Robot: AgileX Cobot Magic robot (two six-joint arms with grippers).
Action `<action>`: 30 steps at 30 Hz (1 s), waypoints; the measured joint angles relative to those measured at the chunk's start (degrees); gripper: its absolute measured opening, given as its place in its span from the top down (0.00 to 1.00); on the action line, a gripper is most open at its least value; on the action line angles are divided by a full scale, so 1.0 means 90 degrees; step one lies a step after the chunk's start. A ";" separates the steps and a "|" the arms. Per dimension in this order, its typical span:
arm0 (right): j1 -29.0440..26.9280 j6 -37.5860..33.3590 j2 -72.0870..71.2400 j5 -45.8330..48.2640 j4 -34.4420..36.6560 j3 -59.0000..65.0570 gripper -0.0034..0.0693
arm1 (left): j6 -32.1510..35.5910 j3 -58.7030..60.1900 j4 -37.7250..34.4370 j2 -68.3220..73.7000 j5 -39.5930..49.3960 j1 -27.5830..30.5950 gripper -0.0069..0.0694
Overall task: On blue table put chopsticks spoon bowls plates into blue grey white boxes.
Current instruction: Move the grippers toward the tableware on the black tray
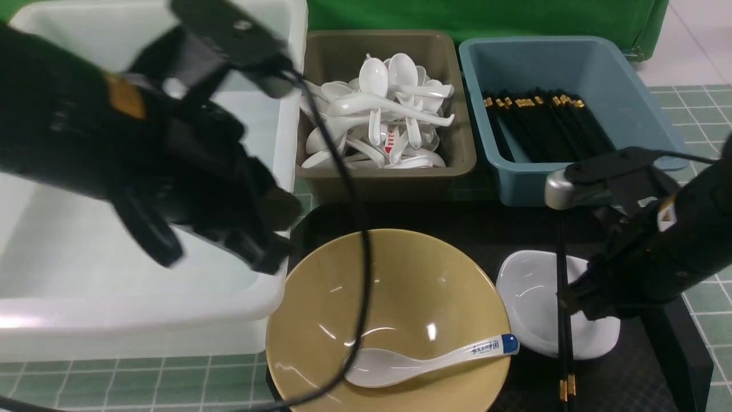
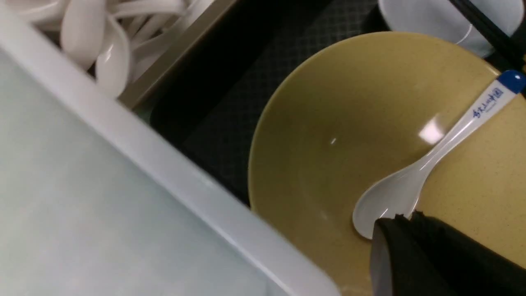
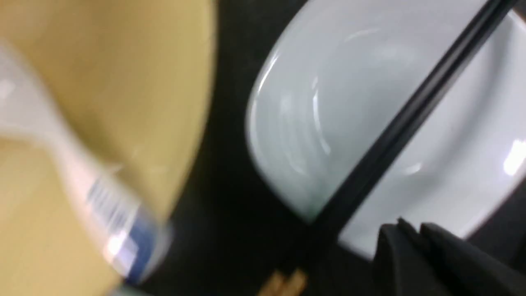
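A large yellow bowl [image 1: 412, 286] sits on a black tray [image 1: 657, 355] with a white spoon [image 1: 423, 360] with a blue-tipped handle lying in it. To its right a small white dish [image 1: 529, 292] has black chopsticks [image 1: 563, 349] lying across it. My left gripper [image 1: 269, 257] is shut and empty at the white box's [image 1: 114, 309] right rim, beside the bowl; in the left wrist view its tips [image 2: 394, 218] show over the spoon [image 2: 431, 164]. My right gripper [image 1: 572, 297] is slightly open and empty over the dish [image 3: 328, 102], beside the chopsticks [image 3: 411, 119].
A grey-brown box [image 1: 457, 154] at the back holds several white spoons. A blue box [image 1: 572, 63] at the back right holds several black chopsticks. The big white box fills the left. A cable hangs from my left arm across the bowl.
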 joint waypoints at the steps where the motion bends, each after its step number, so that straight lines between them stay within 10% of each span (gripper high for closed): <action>1: -0.0023 0.0129 0.0143 -0.0102 -0.0016 0.0000 0.73 | -0.0026 -0.0024 0.0072 0.0072 -0.0056 -0.0156 0.92; 7: -0.0102 0.0888 0.0800 -0.0723 -0.0047 -0.0013 0.33 | -0.0121 -0.0033 0.0123 0.0268 -0.0242 -0.0461 0.92; 13: -0.0106 0.1057 0.1329 -0.0748 -0.0049 -0.0354 0.17 | -0.0141 -0.0038 0.0130 0.0276 -0.0322 -0.0461 0.92; 21: -0.0106 0.1068 0.1650 -0.0382 -0.0049 -0.0539 0.37 | -0.0148 -0.0038 0.0153 0.0276 -0.0365 -0.0461 0.92; 26: -0.0106 0.1075 0.1650 -0.0181 -0.0002 -0.0565 0.74 | -0.0148 -0.0038 0.0175 0.0276 -0.0451 -0.0461 0.92; 30: -0.0106 0.0850 0.1602 0.0101 0.0150 -0.0565 0.73 | -0.0176 -0.0038 0.0175 0.0276 -0.0513 -0.0461 0.92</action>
